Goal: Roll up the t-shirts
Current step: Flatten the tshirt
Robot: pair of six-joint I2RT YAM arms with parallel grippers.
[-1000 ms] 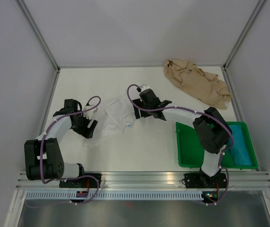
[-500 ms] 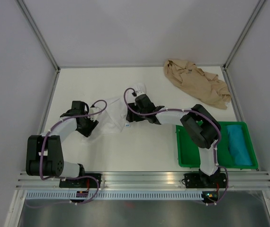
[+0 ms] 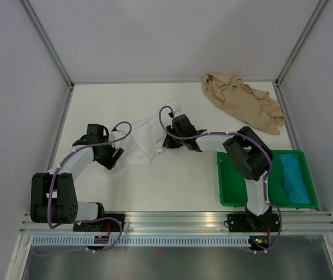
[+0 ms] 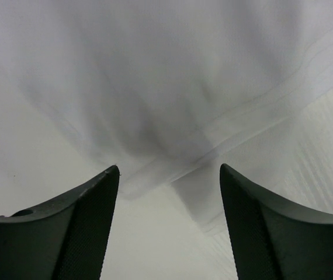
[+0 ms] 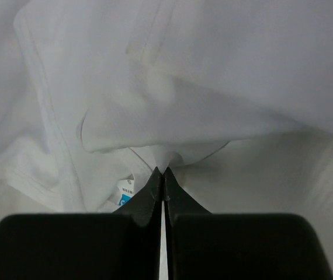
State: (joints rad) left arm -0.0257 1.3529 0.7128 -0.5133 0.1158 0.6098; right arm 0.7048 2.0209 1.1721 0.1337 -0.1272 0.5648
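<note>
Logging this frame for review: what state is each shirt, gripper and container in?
white t-shirt: crumpled, not rolled.
tan t-shirt: heaped at the far right corner, untouched.
left gripper: open, over the white t-shirt's hem.
right gripper: shut on a fold of the white t-shirt.
green tray: holds a teal cloth.

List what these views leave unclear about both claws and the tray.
- Right wrist view: whether the shut right claw actually pinches the white t-shirt; its tips cover the contact.
- Left wrist view: whether the open left claw touches cloth; blurred close-up.
- Top view: what the teal item in the green tray is; too small.
</note>
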